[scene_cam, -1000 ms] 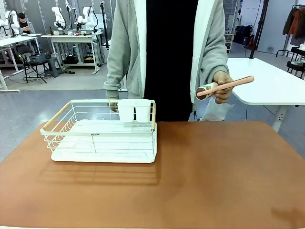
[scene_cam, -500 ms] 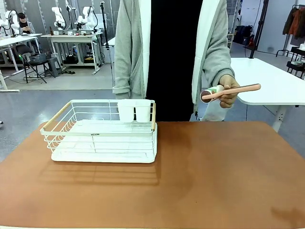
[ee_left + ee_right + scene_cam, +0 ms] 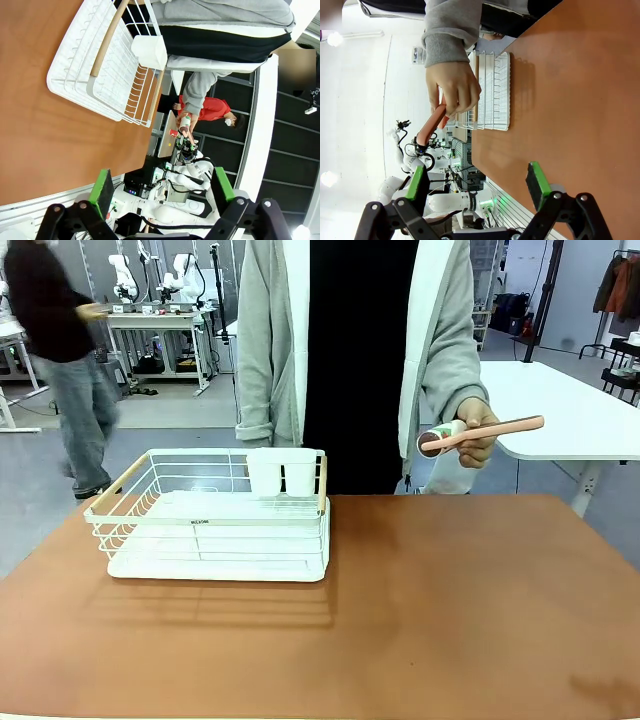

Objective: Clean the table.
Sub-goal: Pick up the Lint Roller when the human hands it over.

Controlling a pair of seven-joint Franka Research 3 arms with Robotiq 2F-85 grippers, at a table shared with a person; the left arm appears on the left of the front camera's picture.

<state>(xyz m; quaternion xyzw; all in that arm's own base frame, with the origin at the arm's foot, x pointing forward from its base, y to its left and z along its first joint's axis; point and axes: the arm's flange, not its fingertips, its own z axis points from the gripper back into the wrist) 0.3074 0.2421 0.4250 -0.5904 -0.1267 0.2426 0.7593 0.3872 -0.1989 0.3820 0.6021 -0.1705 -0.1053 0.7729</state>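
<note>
The reddish-brown table [image 3: 450, 610] spreads across the front view, with a white wire rack [image 3: 215, 525] standing on its left part. A person at the far side holds a lint roller [image 3: 480, 433] with a pink handle level in one hand [image 3: 478, 445], above the table's far right edge. In the left wrist view my left gripper [image 3: 162, 187] is open above the table [image 3: 35, 125], well short of the rack [image 3: 100, 70]. My right gripper [image 3: 476, 184] is open too, looking at the hand [image 3: 455, 92] with the roller [image 3: 432, 125] and the table [image 3: 570, 90].
A white cup holder [image 3: 284, 470] hangs on the rack's far rim. Behind the person at the right stands a white-topped table [image 3: 570, 420]. Another person [image 3: 60, 350] walks past at the back left.
The hand with the roller has dropped a little and shifted slightly right. The person's other hand has left the rack's far rim. A passer-by has come in at the back left.
</note>
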